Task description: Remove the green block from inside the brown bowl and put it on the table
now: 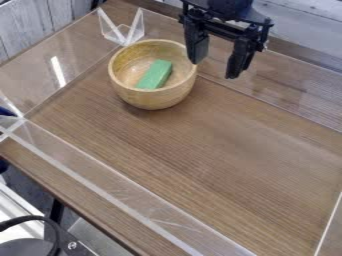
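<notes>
The green block (156,73) lies tilted inside the brown bowl (130,92), which sits on the table (201,150) toward the back left. My gripper (218,60) hangs just right of the bowl's rim, above the table, pointing down. Its two black fingers stand wide apart with nothing between them. It touches neither the bowl nor the block.
Clear plastic walls (80,170) run along the table's edges, with a crumpled clear piece (120,27) behind the bowl. Wood-grain tabletop stretches in front of and to the right of the bowl.
</notes>
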Controlling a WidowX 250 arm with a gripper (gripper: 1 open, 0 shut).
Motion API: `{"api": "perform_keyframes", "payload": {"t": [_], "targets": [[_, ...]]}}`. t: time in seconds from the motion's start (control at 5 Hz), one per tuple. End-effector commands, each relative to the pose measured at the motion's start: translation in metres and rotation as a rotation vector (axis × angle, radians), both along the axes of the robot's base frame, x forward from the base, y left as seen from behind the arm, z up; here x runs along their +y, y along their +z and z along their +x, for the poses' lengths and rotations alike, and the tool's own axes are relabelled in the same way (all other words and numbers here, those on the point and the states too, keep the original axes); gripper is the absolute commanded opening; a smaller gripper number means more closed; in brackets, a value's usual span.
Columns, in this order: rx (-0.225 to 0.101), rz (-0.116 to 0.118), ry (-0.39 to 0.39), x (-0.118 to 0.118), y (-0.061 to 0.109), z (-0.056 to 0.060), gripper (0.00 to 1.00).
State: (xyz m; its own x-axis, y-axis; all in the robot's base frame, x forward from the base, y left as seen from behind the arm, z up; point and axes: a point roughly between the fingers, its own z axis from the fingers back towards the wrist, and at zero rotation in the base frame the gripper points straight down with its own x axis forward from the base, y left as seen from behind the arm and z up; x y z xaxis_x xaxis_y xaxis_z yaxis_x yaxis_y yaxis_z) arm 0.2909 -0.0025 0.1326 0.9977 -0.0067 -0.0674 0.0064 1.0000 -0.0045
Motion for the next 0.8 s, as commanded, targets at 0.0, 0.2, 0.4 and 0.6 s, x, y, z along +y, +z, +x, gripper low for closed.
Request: {"api": "perform_keyframes", "payload": {"t": [0.0,0.2,0.4,0.6], "targets": [[0.014,0.003,0.004,0.008,-0.003,-0.002,1.0],[0.017,0.006,0.028,0.027,-0.005,-0.008,1.0],[0.001,0.009,0.06,0.054,-0.003,-0.016,1.0],[-0.019,0.013,0.083,0.08,0.001,-0.015,1.0]]}}
